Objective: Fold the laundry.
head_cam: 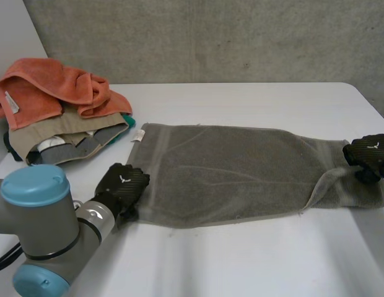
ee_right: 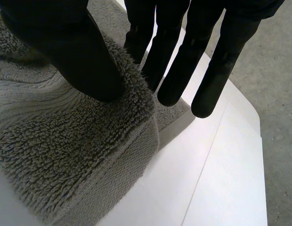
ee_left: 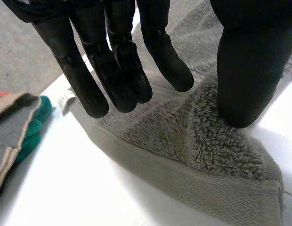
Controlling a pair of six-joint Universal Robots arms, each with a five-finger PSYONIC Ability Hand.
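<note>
- Grey towel (head_cam: 235, 173) lies spread flat on the white counter (head_cam: 241, 260), long axis running from the left hand (head_cam: 122, 185) to the right hand (head_cam: 367, 153).
- Looks: thick terry loop pile, with a flatter woven band and a hemmed edge at each short end. A few shallow creases in the middle.
- Small white tag (head_cam: 137, 135) on the towel corner beyond the left hand's fingertips.
- Left hand (ee_left: 113, 56) sits at the near corner of its short end. Fingers are straight and spread over the hem, thumb tip is down on the pile, and nothing is gripped.
- Right hand (ee_right: 66, 42) is at the opposite short end. Its thumb presses on top of a raised fold of towel (ee_right: 66, 150), with straight fingers (ee_right: 216, 70) on the fold's far side, so the cloth is pinched between them.
- The towel end at the right hand is lifted and turned over, its underside showing just beside the hand. The rest lies flat on the counter.
- Laundry pile (head_cam: 56, 111) sits beyond the left hand, near the tagged corner but not touching it. An orange towel (head_cam: 49, 86) is on top, with beige, grey and green cloth (ee_left: 35, 127) under it.
</note>
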